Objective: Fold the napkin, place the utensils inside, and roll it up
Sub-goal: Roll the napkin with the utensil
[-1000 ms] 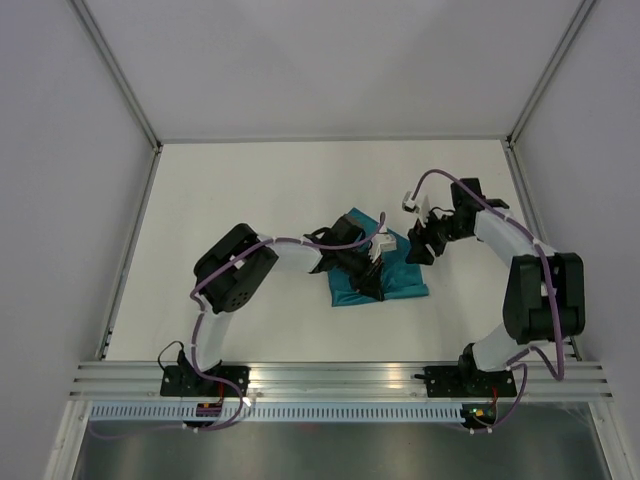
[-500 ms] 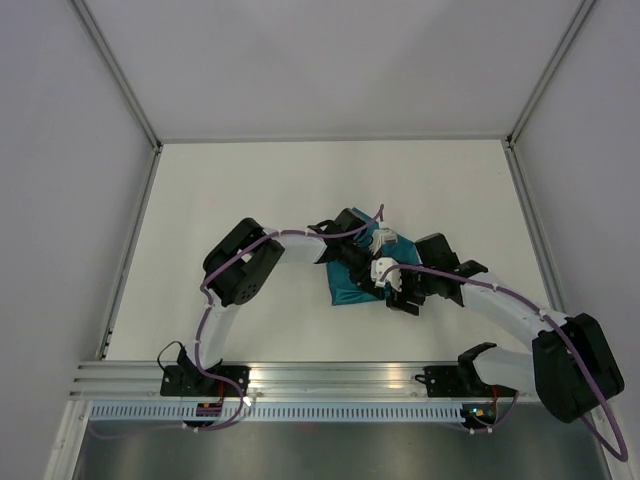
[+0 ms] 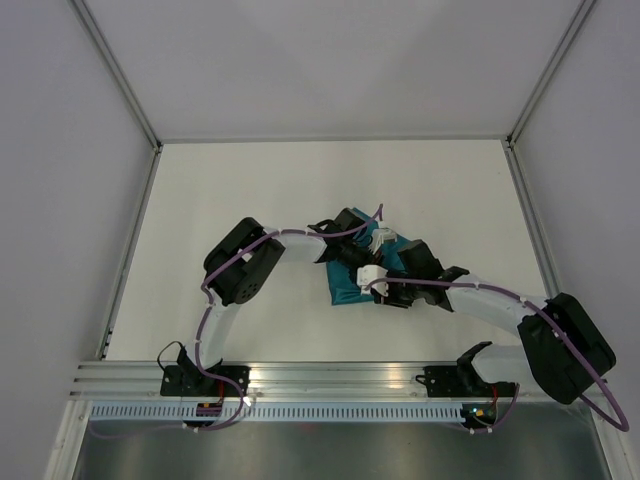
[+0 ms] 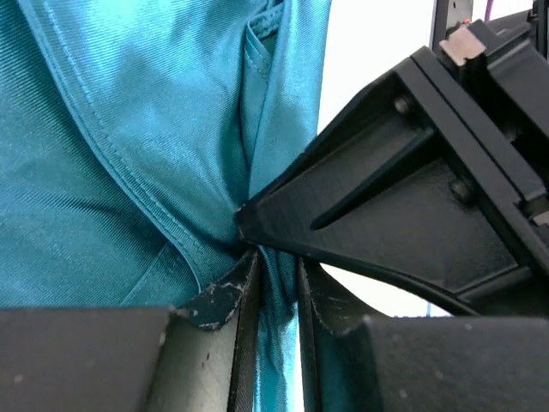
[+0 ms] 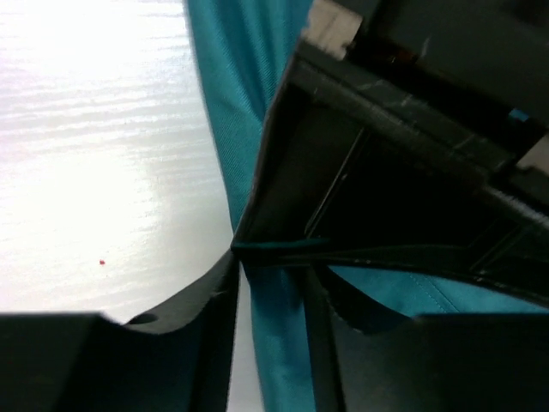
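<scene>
You have one teal napkin [image 3: 345,288], bunched at the middle of the desk [image 3: 250,190], with your left jaws clamped on a raised fold of it and your right jaws closing on the cloth just beside them.

Pale booth, white worktop [image 3: 250,190], metal rail [image 3: 340,378] up front.
Here we go: the worktop spreads smooth and white around the cloth at the left pincer [image 4: 276,287] and the right pincer [image 5: 273,287]. Beyond them, well apart, the back wall [image 3: 330,60] stands plain and pale. A left wall [image 3: 60,200] and a right wall [image 3: 600,150] close the sides, with slanting metal posts [image 3: 115,70] in the far corners. On the near side of the pincers runs the ribbed silver rail, with a slotted strip [image 3: 330,410] just below it. Over to the right wrist view: bright glare on the worktop left of the right pincer, and a tiny red speck [image 5: 102,263] there, apart from it.
</scene>
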`<state>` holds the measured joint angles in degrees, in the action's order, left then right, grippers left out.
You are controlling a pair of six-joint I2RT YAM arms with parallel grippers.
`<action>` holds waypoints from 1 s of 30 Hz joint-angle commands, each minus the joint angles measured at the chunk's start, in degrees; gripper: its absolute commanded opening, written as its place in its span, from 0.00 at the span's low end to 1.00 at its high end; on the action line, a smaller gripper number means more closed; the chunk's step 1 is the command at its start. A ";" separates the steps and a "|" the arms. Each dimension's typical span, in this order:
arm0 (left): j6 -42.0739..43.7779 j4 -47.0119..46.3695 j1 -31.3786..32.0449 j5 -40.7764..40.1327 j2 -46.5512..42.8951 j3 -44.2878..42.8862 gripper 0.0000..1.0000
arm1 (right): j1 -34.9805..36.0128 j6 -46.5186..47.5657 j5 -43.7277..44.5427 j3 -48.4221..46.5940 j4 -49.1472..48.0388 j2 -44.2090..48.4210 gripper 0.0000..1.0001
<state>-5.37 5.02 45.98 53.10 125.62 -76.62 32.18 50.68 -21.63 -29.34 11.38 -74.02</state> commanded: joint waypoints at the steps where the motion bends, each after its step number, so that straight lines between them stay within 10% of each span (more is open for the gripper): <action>1: 1.06 11.24 0.87 -8.63 4.81 3.93 0.07 | 0.34 0.12 2.03 0.08 -0.83 -1.65 0.37; 9: -0.87 9.66 -1.50 -10.65 -2.65 3.85 0.40 | 0.25 1.79 -0.87 -3.97 7.16 -5.61 0.24; 30: -9.93 -9.56 -9.77 -40.95 -34.11 21.22 0.48 | -11.00 18.13 -19.15 -36.47 45.22 -40.92 0.23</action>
<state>-12.23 3.60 35.97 21.67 97.82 -59.61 22.06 62.11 -42.04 -63.99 49.23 -107.37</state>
